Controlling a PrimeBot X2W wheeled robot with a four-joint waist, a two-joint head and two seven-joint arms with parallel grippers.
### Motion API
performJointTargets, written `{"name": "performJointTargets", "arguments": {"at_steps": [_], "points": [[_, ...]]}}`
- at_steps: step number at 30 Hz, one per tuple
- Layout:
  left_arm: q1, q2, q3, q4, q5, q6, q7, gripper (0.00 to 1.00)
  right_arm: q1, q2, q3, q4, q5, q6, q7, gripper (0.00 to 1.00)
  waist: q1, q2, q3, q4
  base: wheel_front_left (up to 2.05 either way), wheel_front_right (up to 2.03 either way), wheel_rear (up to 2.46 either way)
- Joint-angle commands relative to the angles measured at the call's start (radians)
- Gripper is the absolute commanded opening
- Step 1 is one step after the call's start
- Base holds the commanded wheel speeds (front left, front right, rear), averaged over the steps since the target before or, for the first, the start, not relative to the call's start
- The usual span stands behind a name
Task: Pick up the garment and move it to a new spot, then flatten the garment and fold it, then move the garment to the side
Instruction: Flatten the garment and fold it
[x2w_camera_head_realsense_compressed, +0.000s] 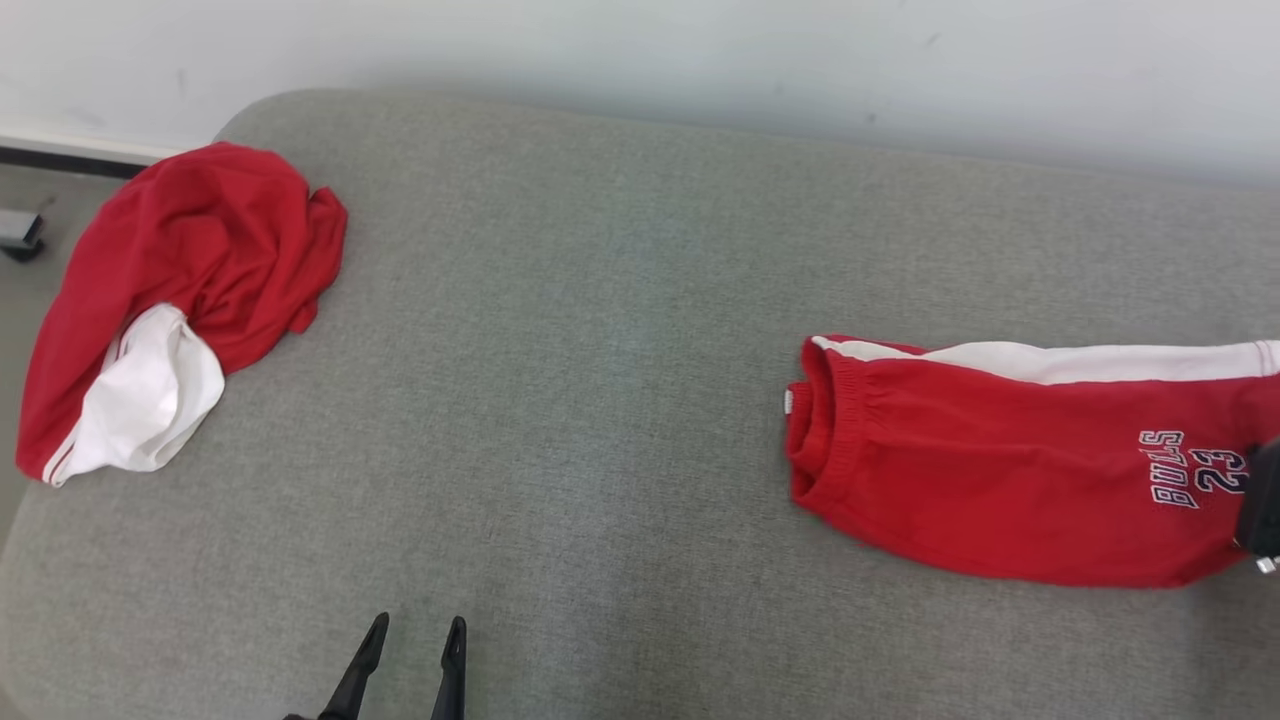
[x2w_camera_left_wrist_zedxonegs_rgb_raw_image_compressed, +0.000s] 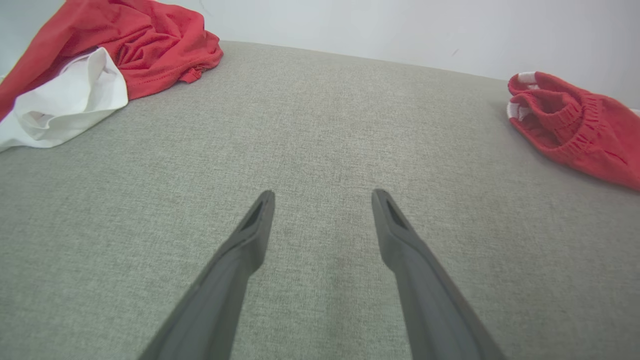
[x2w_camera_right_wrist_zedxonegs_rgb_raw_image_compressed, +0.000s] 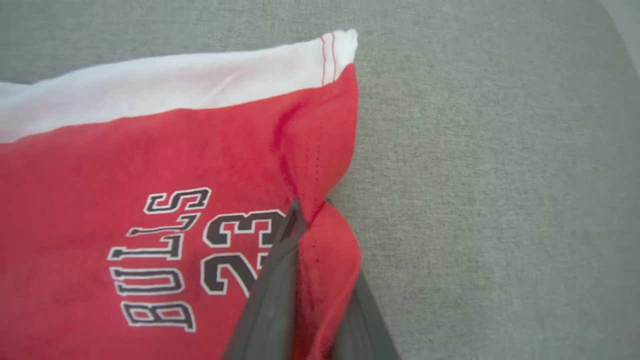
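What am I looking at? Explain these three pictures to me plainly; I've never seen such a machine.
It is a two-armed robot folding clothes on a grey cushioned surface. One picture looks down from its head; the other two come from cameras on its wrists. A crumpled red and white garment lies at the left. Red shorts printed BULLS 23 lie flat at the right. The left hand hangs open above bare cushion. The right hand has pinched the hem of the shorts between its dark fingers.
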Motion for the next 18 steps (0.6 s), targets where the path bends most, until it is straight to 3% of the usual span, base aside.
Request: {"name": "performJointTargets", "arguments": {"at_steps": [1,9,18], "points": [[0.016,0.003,0.004,-0.003,0.012,-0.003,-0.003,1.0,0.016,-0.013,-0.011,-0.012,-0.009,-0.003,-0.012,0.0,-0.0002,-0.0002,-0.019,-0.021,0.0,0.0,0.0],[0.017,-0.005,-0.007,-0.009,0.014,-0.005,-0.003,1.0,0.078,-0.058,-0.065,-0.114,-0.076,-0.003,-0.019,0.0,-0.0002,-0.0002,-0.035,-0.047,0.0,0.0,0.0],[0.024,-0.014,-0.017,0.003,0.005,-0.007,-0.003,1.0,0.139,0.002,-0.03,-0.352,-0.121,-0.002,0.051,0.0,-0.0002,-0.0002,-0.07,-0.049,0.0,0.0,0.0]]}}
